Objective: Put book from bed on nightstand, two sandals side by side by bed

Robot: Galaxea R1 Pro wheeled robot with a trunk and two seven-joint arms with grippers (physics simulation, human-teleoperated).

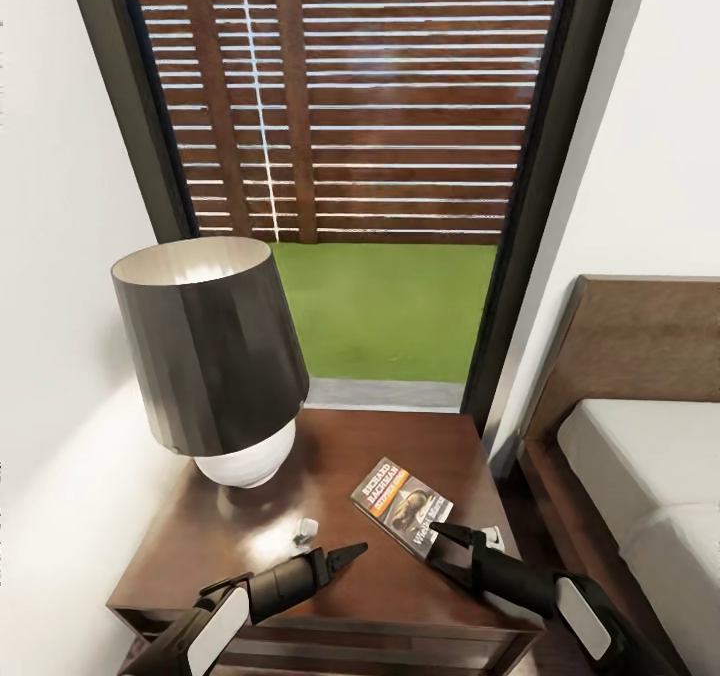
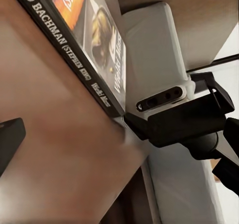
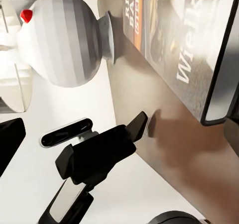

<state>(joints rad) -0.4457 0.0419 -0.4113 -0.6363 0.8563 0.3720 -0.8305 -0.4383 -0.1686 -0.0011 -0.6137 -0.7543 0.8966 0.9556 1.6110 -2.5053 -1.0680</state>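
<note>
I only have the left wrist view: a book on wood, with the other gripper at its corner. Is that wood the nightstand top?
Observer: Yes. The book lies flat on the nightstand, on the half nearer the bed.
Operator: Is anything else on top?
Observer: A lamp with a dark shade stands at the back left, apart from the book.
Operator: Where is my left gripper?
Observer: The left gripper is over the front of the top, left of the book and clear of it.

Lamp (image 1: pixel 215 356) shade hid most of its white base. Bed (image 1: pixel 640 476) cut off at right edge. Book (image 1: pixel 402 504) near corner covered by right gripper (image 1: pixel 452 546); small title text unreadable.
</note>
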